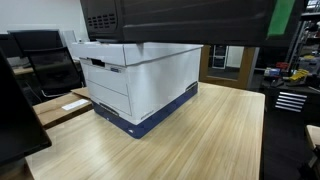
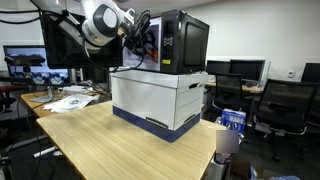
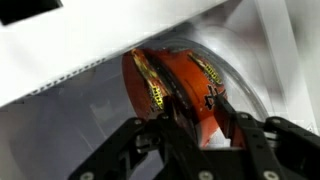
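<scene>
Gripper straddles an orange patterned object inside the black microwave

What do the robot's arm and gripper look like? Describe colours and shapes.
In an exterior view the arm is white, made of rounded segments with dark bands at the joints. In the wrist view the gripper is black, and its fingers are built of linked bars.
</scene>
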Action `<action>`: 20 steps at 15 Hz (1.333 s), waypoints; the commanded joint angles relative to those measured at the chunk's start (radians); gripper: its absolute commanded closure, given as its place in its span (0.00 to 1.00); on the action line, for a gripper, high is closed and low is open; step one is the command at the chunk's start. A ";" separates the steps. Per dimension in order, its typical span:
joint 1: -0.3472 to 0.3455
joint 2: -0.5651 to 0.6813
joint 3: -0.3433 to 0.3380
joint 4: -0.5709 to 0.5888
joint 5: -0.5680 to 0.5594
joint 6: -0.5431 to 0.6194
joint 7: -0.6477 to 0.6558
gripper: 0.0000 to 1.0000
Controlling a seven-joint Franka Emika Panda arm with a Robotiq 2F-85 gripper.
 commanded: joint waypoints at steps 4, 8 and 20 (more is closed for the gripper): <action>0.011 -0.009 -0.011 -0.014 -0.023 0.025 -0.013 0.98; 0.020 -0.044 -0.006 -0.020 -0.025 -0.001 -0.010 0.95; 0.073 -0.306 0.017 -0.069 -0.094 -0.280 -0.118 0.95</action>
